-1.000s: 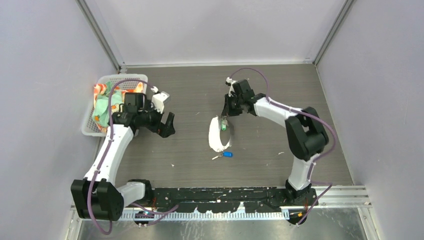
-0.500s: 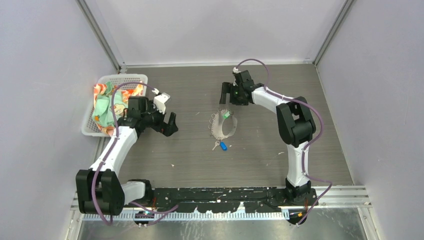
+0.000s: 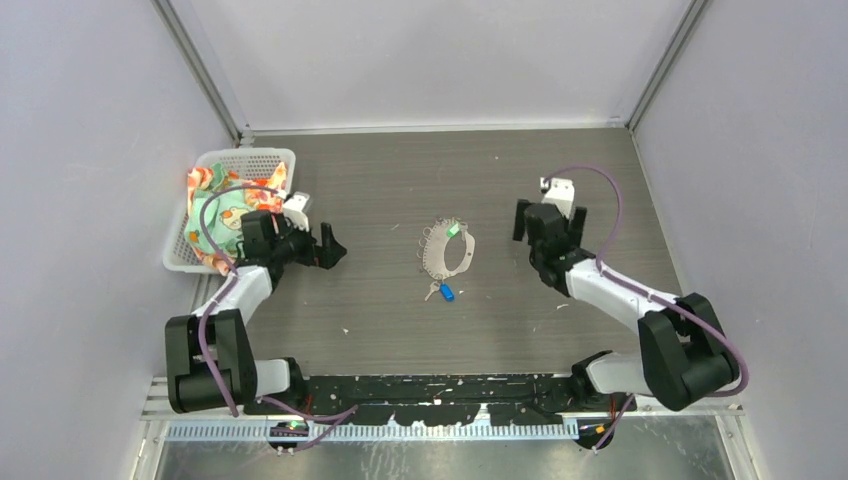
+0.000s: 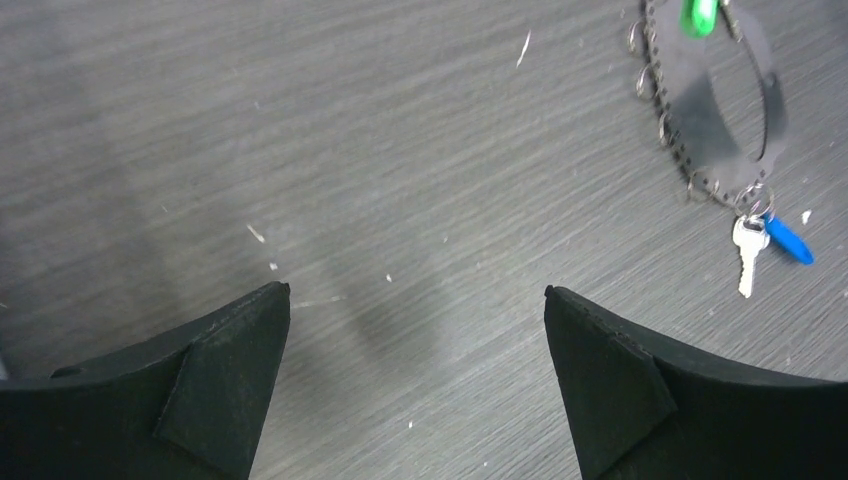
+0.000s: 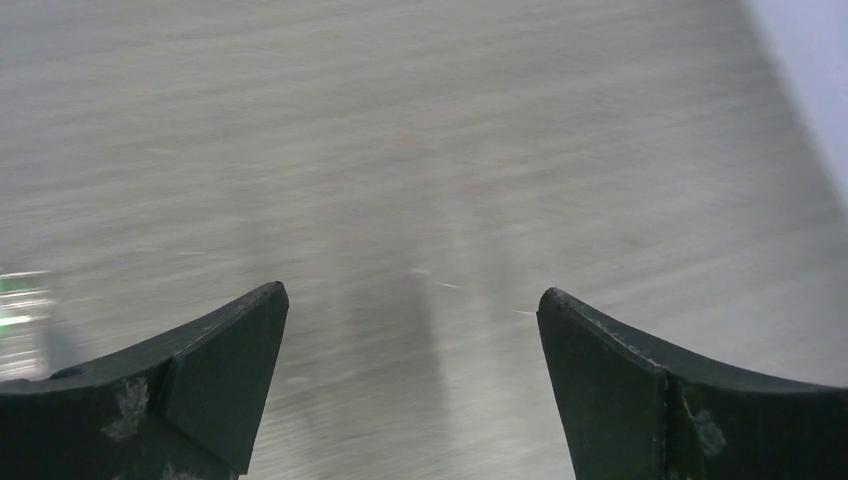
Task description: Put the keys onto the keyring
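Observation:
The keyring, a flat grey loop with small rings along its edge, lies flat on the table in the middle. It also shows at the upper right of the left wrist view as the keyring. The green-headed key rests at its far edge and the blue-headed key at its near edge. In the left wrist view the green key and blue key both touch the loop. My left gripper is open, left of the ring. My right gripper is open and empty, right of it.
A white mesh basket holding crumpled coloured cloth stands at the far left by the wall, just behind my left wrist. Grey walls close in the dark wood-grain table on three sides. The right wrist view is motion-blurred.
My right gripper opened, let go of the keyring and swung away right. The ring now lies flat with both keys. My left arm moved lower.

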Motion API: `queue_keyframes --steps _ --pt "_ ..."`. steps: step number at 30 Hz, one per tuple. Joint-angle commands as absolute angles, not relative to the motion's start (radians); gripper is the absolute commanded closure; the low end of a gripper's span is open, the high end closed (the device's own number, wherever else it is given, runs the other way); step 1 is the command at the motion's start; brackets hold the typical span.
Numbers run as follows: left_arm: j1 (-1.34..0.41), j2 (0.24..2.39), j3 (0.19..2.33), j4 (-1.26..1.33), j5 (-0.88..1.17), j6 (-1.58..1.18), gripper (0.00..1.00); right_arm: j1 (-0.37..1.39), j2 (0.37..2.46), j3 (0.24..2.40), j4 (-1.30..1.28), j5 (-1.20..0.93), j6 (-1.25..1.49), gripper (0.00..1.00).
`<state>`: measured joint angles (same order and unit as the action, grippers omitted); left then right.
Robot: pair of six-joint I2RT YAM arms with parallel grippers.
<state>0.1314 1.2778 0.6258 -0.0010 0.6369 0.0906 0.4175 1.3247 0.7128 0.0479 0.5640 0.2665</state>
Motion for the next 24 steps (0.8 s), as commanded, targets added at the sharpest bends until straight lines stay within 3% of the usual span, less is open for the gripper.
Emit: queue_keyframes --steps 1,4,8,13,18,21,24 --pt "0.138 1.297 0.532 0.292 0.630 0.049 0.00 0.367 1.313 0.529 0.391 0.958 0.089 0.00" --pt "0.138 1.329 0.474 0.399 0.611 0.046 0.00 0.305 1.305 0.449 0.522 0.923 0.120 0.00" --pt "0.142 1.340 0.435 0.523 0.509 -0.019 0.00 0.243 1.377 0.329 0.883 0.871 0.099 0.00" --pt "0.141 1.326 0.262 0.904 0.447 -0.012 0.00 0.184 1.480 0.347 0.961 0.840 0.130 0.00" --pt "0.141 1.539 0.169 1.355 0.407 -0.056 0.00 0.175 1.509 0.323 1.021 0.777 0.115 0.00" --pt "0.159 1.634 0.190 1.411 0.389 -0.094 0.00 0.175 1.525 0.276 1.128 0.697 0.082 0.00" --pt "0.158 1.580 0.255 1.203 0.374 -0.090 0.00 0.126 1.545 0.251 1.150 0.541 0.112 0.00"
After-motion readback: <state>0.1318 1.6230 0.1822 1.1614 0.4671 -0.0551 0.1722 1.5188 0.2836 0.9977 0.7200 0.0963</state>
